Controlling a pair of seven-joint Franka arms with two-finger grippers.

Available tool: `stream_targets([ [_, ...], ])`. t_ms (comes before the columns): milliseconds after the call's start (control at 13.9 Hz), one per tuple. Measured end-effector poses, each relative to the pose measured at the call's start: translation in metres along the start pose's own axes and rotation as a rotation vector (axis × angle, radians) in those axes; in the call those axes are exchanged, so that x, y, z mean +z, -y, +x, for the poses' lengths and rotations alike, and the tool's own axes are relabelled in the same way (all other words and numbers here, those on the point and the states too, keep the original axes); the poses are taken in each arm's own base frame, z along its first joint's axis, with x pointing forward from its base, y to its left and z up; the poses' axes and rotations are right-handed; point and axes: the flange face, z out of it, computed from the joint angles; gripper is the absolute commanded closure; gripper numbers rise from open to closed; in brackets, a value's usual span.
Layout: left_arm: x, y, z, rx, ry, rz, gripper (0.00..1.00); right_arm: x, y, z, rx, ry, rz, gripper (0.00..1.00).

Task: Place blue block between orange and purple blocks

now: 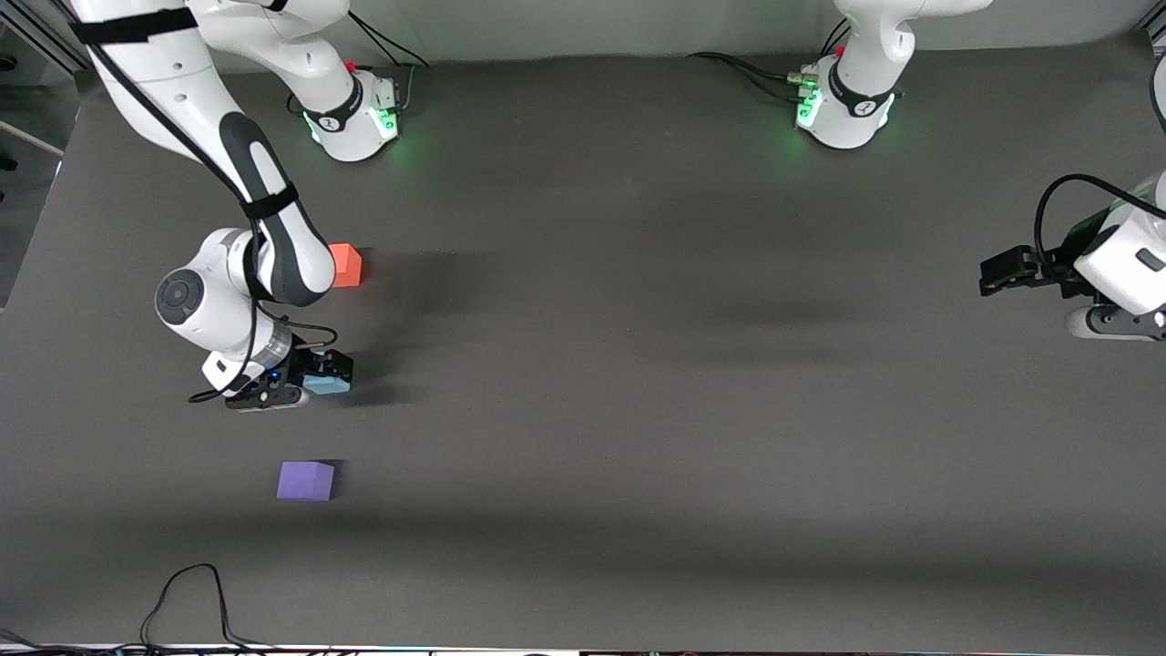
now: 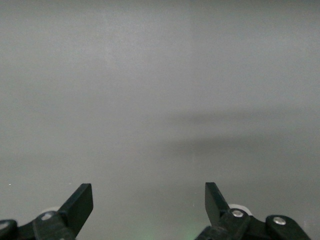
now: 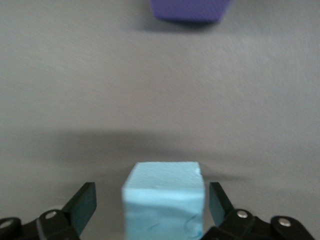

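The blue block (image 1: pixel 326 384) sits on the table between the orange block (image 1: pixel 346 265), which is farther from the front camera, and the purple block (image 1: pixel 305 480), which is nearer. My right gripper (image 1: pixel 310 380) is low around the blue block, open, with a gap on each side of it. In the right wrist view the blue block (image 3: pixel 165 200) stands between the spread fingers of the right gripper (image 3: pixel 152 192), and the purple block (image 3: pixel 190 10) shows at the frame's edge. My left gripper (image 1: pixel 988 273) waits open and empty at the left arm's end of the table.
The table is a dark grey mat (image 1: pixel 638 364). A black cable (image 1: pixel 191 601) loops at the edge nearest the front camera. The left wrist view shows only bare mat past the left gripper (image 2: pixel 149 192).
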Motion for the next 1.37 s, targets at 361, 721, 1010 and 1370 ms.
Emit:
stream_targets([
  [361,0.000,0.001,0.000,-0.002,-0.001,-0.002,0.00,-0.129,0.022,0.016,-0.057,-0.036,0.088,0.00],
  [721,0.000,0.001,0.001,-0.002,-0.002,-0.002,0.00,-0.288,0.037,0.017,-0.083,0.024,0.091,0.00],
  [1010,0.000,0.001,0.001,-0.002,-0.002,-0.002,0.00,-0.350,0.026,-0.001,-0.080,0.032,0.045,0.00],
  [1370,0.000,0.001,0.001,-0.002,-0.002,-0.003,0.00,-0.357,0.039,-0.012,-0.007,0.060,0.018,0.00],
])
